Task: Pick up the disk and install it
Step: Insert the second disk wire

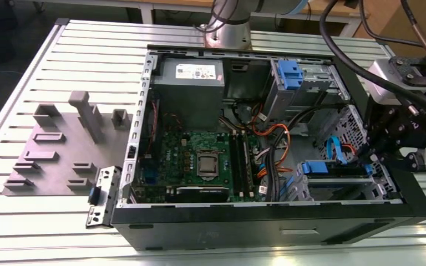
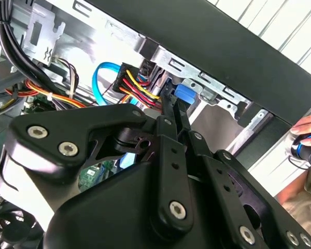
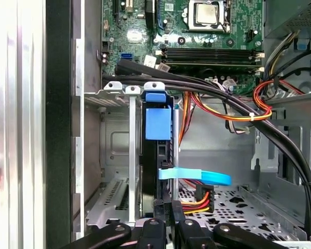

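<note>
The disk stands edge-on in the lower drive bay of the open computer case, with its blue carrier tab showing. In the exterior view the disk is at the case's right end, near the front wall. My gripper hangs over the case's right side. Its two black fingers lie close together, and their tips are at the end of the disk. I cannot tell whether they pinch any part of it. A blue flat cable and a red-yellow power plug sit right beside the disk.
A second blue carrier sits in the upper bay. Thick black cables and orange wires cross the case above the motherboard. A grey fixture and a metal bracket lie on the exterior view's left. A person's hand is beside the case.
</note>
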`<action>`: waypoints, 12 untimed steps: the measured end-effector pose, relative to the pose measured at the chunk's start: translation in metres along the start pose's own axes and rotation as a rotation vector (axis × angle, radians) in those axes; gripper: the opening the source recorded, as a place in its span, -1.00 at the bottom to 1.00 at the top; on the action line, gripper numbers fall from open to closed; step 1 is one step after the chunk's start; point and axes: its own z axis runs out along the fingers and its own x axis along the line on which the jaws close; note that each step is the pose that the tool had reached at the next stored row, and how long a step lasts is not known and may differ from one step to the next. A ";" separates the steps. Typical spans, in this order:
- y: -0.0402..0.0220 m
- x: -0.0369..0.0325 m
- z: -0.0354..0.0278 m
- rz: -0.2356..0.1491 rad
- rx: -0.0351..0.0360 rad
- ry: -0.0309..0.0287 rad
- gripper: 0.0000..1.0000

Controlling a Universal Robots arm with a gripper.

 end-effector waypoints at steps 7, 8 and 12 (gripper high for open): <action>0.0002 0.0007 0.0017 0.000 0.0000 0.0038 -0.67; 0.0002 0.0009 0.0018 0.000 0.0001 0.0050 -0.67; 0.0005 0.0011 0.0027 0.000 0.0001 0.0074 -0.67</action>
